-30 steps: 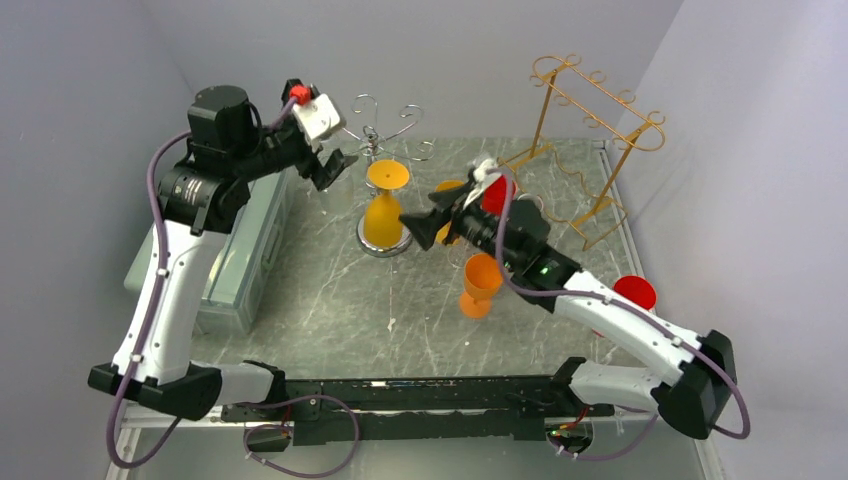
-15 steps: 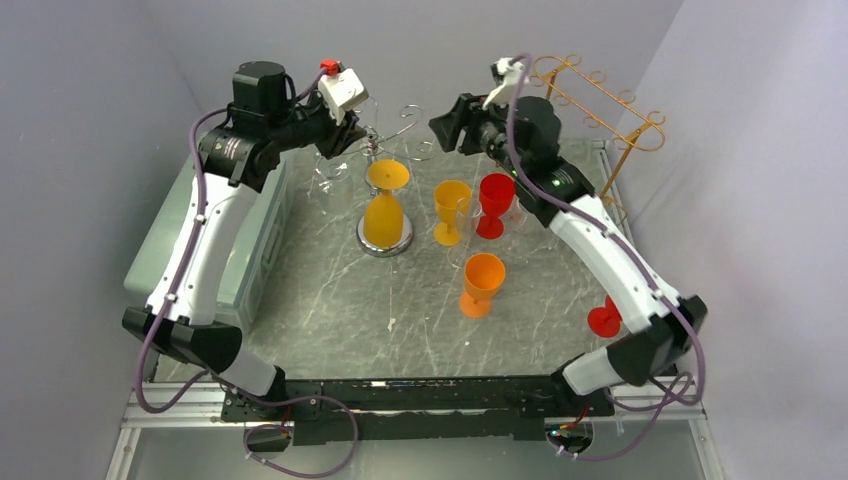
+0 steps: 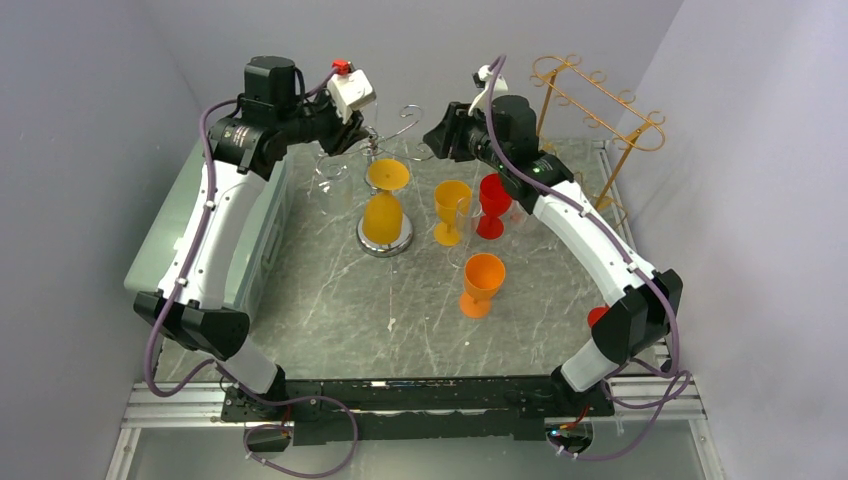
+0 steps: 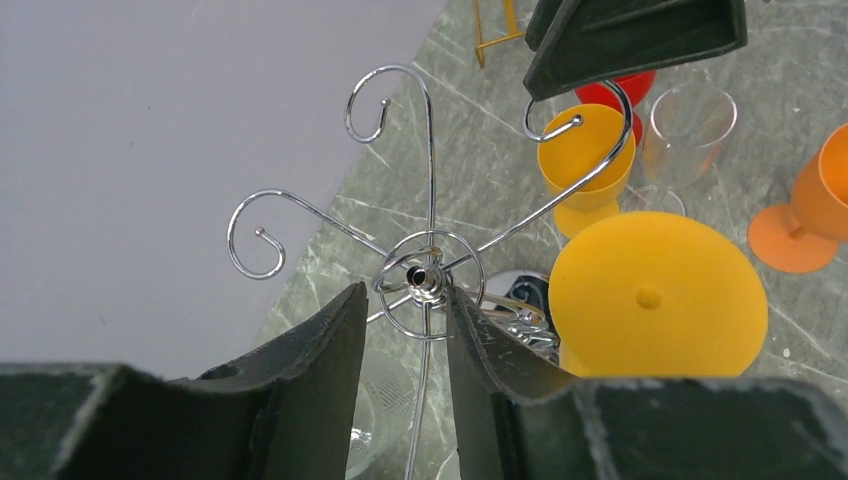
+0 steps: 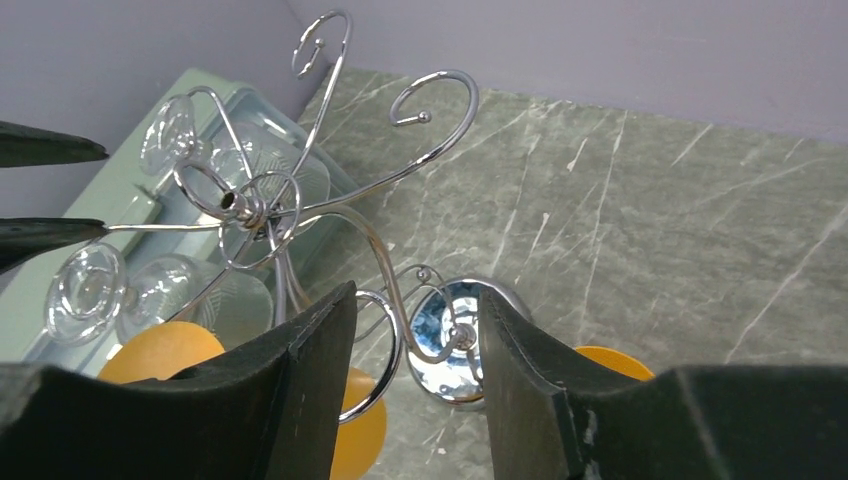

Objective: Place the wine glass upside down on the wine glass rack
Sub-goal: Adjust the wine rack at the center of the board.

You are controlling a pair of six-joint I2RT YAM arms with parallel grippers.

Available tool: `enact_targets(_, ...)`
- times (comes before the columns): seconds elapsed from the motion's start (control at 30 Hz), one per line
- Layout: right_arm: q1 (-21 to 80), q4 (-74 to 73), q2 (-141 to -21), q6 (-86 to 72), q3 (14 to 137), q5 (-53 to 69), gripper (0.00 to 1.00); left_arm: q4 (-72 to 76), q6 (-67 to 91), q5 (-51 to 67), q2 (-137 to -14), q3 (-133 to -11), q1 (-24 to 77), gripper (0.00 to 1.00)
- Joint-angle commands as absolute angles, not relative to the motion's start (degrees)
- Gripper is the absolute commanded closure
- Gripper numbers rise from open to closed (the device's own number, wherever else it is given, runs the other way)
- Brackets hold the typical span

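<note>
Both arms have shifted above the table (image 3: 330,300) since a second ago, the right one swinging across from above the cups. Now the left end effector (image 4: 403,300) and right end effector (image 5: 415,293) crowd the crown of the chrome wine glass rack (image 5: 243,203) from opposite sides, each with jaws part-narrowed and apparently gripping nothing. The orange-yellow wine glass (image 4: 655,295) already hangs foot-up on the rack just beside them, so I'd worry a finger snags a curled wire and rocks it loose, or the two heads bump.
</note>
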State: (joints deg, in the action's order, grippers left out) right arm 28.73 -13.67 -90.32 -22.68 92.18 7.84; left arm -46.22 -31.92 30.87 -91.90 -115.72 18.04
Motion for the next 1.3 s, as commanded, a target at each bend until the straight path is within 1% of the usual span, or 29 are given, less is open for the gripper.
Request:
enact_targets(0.0, 28.39, -10.52, -89.6, -25.05, 92.74, 10.72, 0.53, -46.65, -34.49, 29.56, -92.9, -116.02, 18.28, 0.61)
enact_targets(0.4, 28.4, -8.1, -86.93, -27.8, 87.12, 12.3, 0.61, -45.86, -35.0, 29.5, -95.53, -116.5, 18.28, 0.63)
enact_targets(0.57, 28.48, -7.25, -85.89, -28.7, 85.66, 12.88, 0.72, -44.16, -35.24, 26.51, -97.12, -117.07, 18.28, 0.7)
enact_targets(0.7, 28.56, -6.27, -85.29, -29.54, 84.46, 13.37, 0.8, -43.4, -35.23, 24.05, -98.45, -117.83, 18.45, 0.71)
enact_targets(1.03, 32.26, -6.02, -84.96, -29.11, 83.61, 11.74, 0.92, -41.57, -33.11, 20.82, -102.52, -123.13, 19.03, 0.72)
enact_targets(1.17, 34.45, -6.14, -84.36, -28.4, 83.3, 9.88, 0.97, -41.12, -33.65, 19.76, -102.92, -123.19, 19.04, 0.72)
enact_targets(1.27, 35.99, -5.59, -83.44, -28.17, 82.29, 8.52, 0.98, -40.98, -33.79, 19.43, -102.92, -123.21, 19.07, 0.72)
